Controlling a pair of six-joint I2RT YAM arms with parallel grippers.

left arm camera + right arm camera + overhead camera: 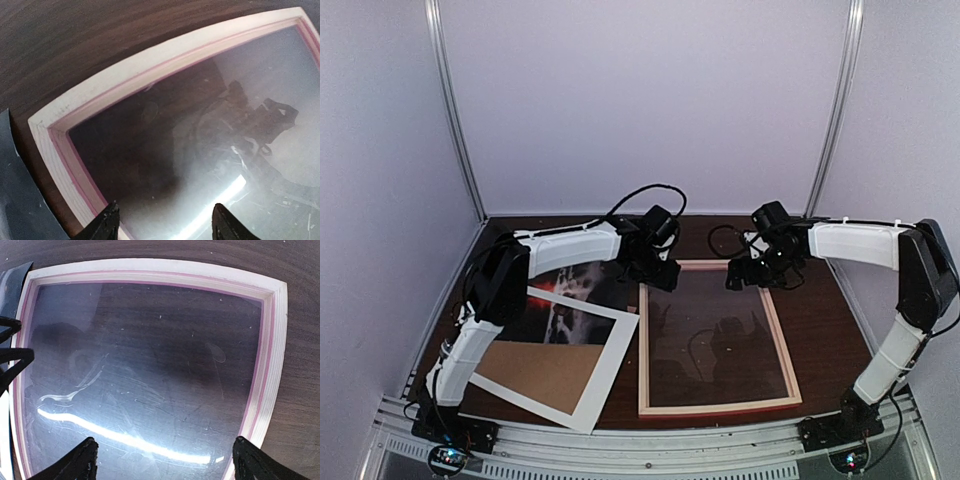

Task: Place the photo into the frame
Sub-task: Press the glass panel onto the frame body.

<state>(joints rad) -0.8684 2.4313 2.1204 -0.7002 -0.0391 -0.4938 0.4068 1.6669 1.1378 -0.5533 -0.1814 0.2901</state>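
Bench [825, 320]: I see dark wood carrying everything, with walls close on three sides.
Frame [720, 408]: it lies flat, right of centre, pale wood side up. Its long axis runs from the arm bases toward the back wall.
Inside the frame: a clear glass pane [715, 340], with the bench grain showing through it.
White mat [615, 365]: it lies left of the frame, skewed to it, and its near corner reaches the bench's near edge.
Mat window: brown cardboard [540, 370] fills the near part and the dark print the far part.
Photo [563, 318]: it lies flat left of the frame, under the mat and partly under the left arm. One dark edge sits just beside the frame's far-left corner. I cannot tell its long axis.
Open room: I have bare bench to the right of the frame and a strip beyond its far rim.
Left gripper [165, 225]: it is over the frame's far-left corner, fingers parted, nothing between them.
Right gripper [165, 460]: it is over the far end of the pane, fingers spread wide, holding nothing.
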